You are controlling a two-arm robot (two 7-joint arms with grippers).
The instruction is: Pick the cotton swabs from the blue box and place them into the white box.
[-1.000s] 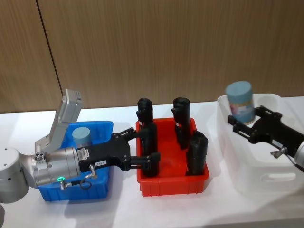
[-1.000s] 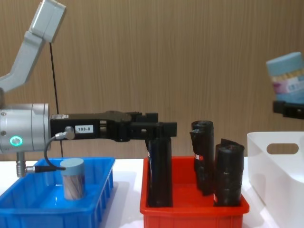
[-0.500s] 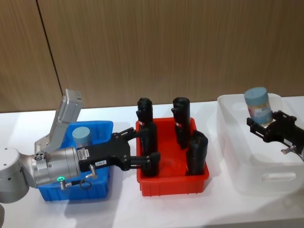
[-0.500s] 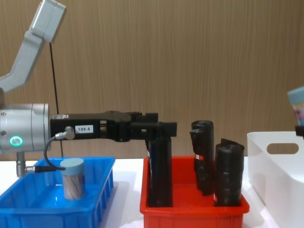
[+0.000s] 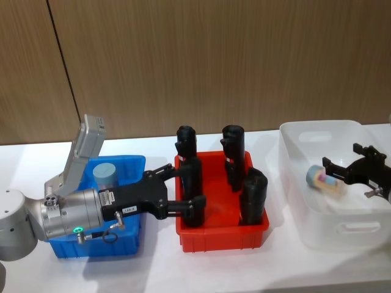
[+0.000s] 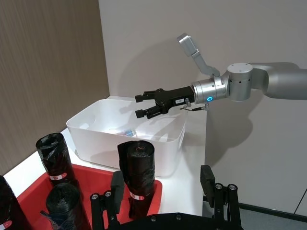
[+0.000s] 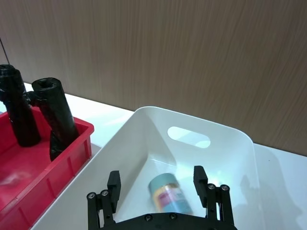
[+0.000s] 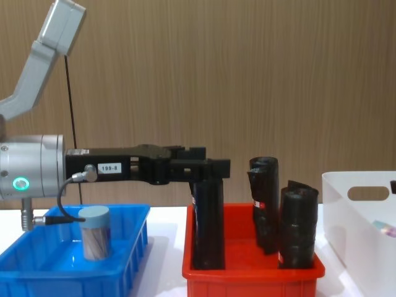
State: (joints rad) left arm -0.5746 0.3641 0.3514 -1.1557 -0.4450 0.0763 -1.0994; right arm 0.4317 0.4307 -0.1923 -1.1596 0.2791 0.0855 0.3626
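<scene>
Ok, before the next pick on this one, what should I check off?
1. The right gripper is empty: ok, open above the white box.
2. The cotton swab tub is inside the white box: ok, lying on its side.
3. A second tub waits: ok, upright in the blue box.
4. The left gripper is free to move: ok, open, with no black roll between its fingers.

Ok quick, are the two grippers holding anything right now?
Left gripper: open, holding nothing.
Right gripper: open, holding nothing; the cotton swabs lie in the white box.
</scene>
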